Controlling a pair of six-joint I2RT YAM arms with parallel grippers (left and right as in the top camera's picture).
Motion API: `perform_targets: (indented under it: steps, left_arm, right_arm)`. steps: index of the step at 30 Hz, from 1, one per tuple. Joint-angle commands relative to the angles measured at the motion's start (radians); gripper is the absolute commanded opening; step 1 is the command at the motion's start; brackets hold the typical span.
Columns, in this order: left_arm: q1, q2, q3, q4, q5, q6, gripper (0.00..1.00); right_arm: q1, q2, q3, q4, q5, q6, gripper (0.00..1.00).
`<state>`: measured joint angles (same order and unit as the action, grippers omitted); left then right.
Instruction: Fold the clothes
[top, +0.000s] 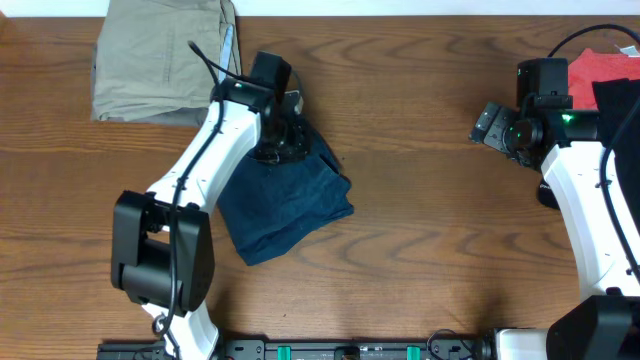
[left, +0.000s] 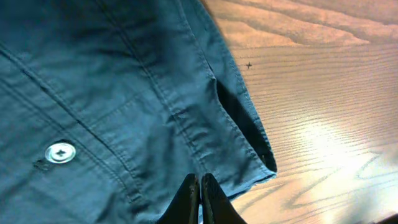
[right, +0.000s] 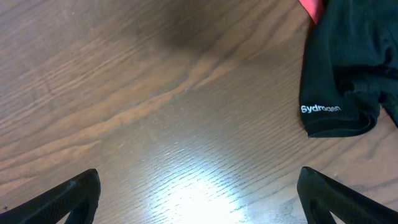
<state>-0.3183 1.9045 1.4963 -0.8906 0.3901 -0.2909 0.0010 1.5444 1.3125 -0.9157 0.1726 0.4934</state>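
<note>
A dark blue garment (top: 285, 205) with a metal button lies folded on the wooden table left of centre. It fills the left wrist view (left: 124, 93), its hem corner toward the right. My left gripper (top: 278, 140) is over the garment's right part, its fingers (left: 200, 186) pressed together and empty above the fabric near the hem. My right gripper (top: 490, 125) hovers open and empty over bare table at the right (right: 199, 193). A black garment (right: 348, 62) with white lettering lies just right of it.
A folded khaki garment (top: 160, 55) lies at the far left corner. A red cloth (top: 600, 70) and the black garment (top: 620, 110) are piled at the far right edge. Bare wood lies between the blue garment and the right arm.
</note>
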Motion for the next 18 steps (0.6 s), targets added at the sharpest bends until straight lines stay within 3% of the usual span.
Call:
perform_targets:
  steps: [1,12,18]
  left_arm:
    - [-0.028,0.057,-0.007,0.005,0.002,-0.03,0.06]
    - [-0.114,0.214,-0.007,0.062,0.003,-0.078,0.06]
    - [-0.15,0.191,-0.006,0.063,0.03,-0.078,0.06]
  right_arm:
    - [0.002,-0.001,0.002,0.0,0.003,0.007,0.99]
    - [0.002,-0.001,0.002,0.0,0.003,0.007,0.99]
    - [0.002,0.0,0.002,0.0,0.003,0.007,0.99]
